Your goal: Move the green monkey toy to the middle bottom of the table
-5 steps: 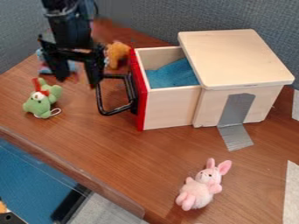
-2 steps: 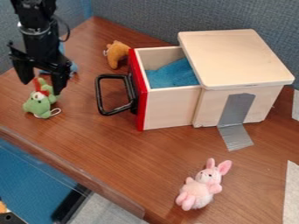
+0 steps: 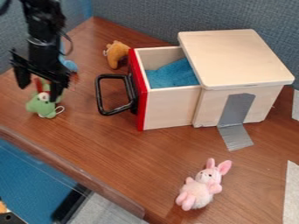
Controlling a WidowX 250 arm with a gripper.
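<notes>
Here I am, black two-finger gripper (image 3: 39,90) spread wide at the green plush monkey toy (image 3: 39,107), left in view; its red-trimmed end points up-view, long axis roughly following, the brown wooden table's (image 3: 111,144) front edge running diagonally below, bare wood stretching towards the pink plush rabbit (image 3: 198,191)

We find the scene moderately bright under soft, diffuse light; we cannot tell its source. The lid (image 3: 234,57) is among the brightest surfaces, with slight shading just beneath its front edge. We note a soft sheen on the table (image 3: 99,144) and a faint, soft-edged shadow beside the rabbit (image 3: 198,192). The arm (image 3: 43,48) is motion-blurred, its black parts losing detail in darkness.
</notes>
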